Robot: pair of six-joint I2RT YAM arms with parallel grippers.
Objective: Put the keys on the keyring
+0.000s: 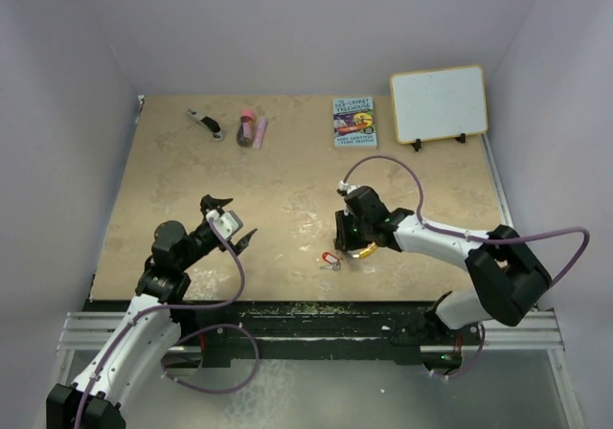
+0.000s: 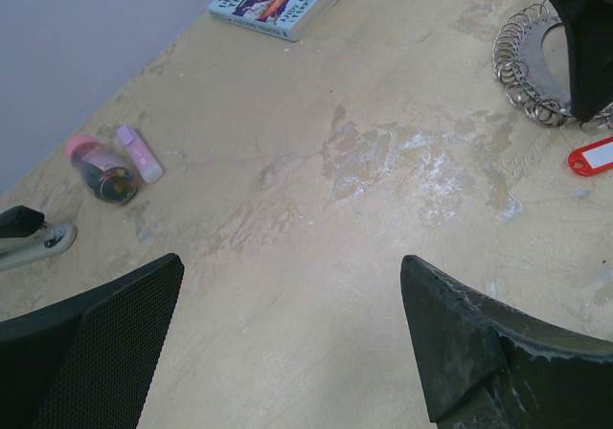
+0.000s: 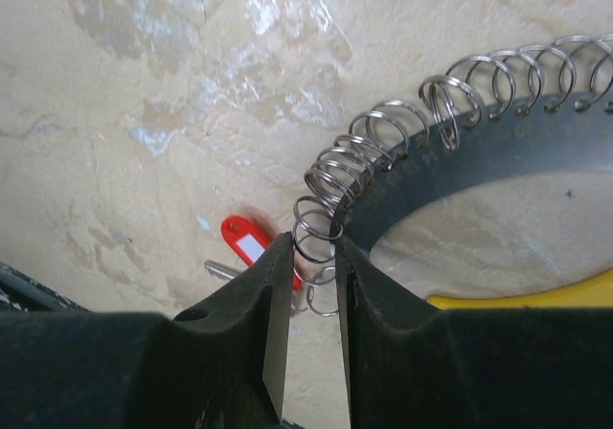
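Observation:
The keyring, a hoop of silvery wire loops on a dark band with a yellow part, lies on the table near the front centre. My right gripper stands over its left end. In the right wrist view the fingers are part open at the small end loops of the keyring. The red key lies flat just left of the ring, and it also shows in the right wrist view. The blue key is out of view. My left gripper is open and empty above bare table at the left. The left wrist view also shows the keyring and the red key.
A small book and a propped whiteboard are at the back right. A dark red tube and a black-and-silver tool lie at the back left. Walls close in three sides.

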